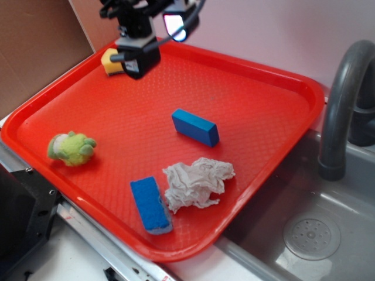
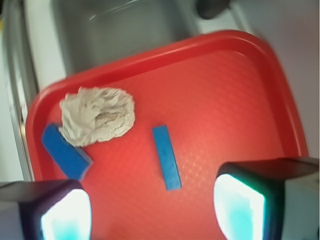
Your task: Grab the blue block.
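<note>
The blue block (image 1: 195, 127) stands on its long narrow edge near the middle of the red tray (image 1: 275, 88). In the wrist view the blue block (image 2: 166, 157) lies ahead of the jaws, slightly right of centre. My gripper (image 1: 153, 50) hangs high above the tray's far left part, well away from the block. In the wrist view the gripper (image 2: 152, 210) is open and empty, its two glowing fingertips (image 2: 239, 206) wide apart at the bottom edge.
A blue sponge (image 1: 151, 205) lies near the tray's front edge, beside a crumpled beige cloth (image 1: 196, 183). A green plush toy (image 1: 71, 148) sits at the left. A yellow object (image 1: 111, 61) sits at the tray's far left corner. A grey sink (image 1: 316, 234) and faucet (image 1: 340, 111) stand right.
</note>
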